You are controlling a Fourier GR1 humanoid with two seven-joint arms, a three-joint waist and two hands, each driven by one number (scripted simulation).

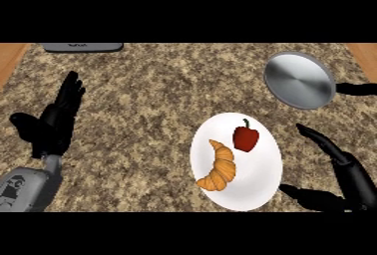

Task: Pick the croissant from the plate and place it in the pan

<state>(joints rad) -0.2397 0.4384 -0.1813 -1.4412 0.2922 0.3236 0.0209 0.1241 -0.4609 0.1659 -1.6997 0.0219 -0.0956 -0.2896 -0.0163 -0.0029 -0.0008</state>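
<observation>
Right robot hand [346, 174] open beside plate [254, 196], croissant [219, 167] untouched.

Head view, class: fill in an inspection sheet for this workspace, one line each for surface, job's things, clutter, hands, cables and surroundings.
Surface: speckled brown stone counter, wooden strips at its far left and far right corners.
Job's things: croissant lies on the left half of the white plate; grey pan stands apart beyond the plate, handle pointing right, nothing in it.
Clutter: red pepper on the plate beside the croissant, not touching it; grey object at the far edge, cut off.
Hands: left hand open, resting at the left, fingers up; right hand open beside the plate's right rim, holding nothing.
Cables: nothing seen.
Surroundings: nothing seen.
</observation>
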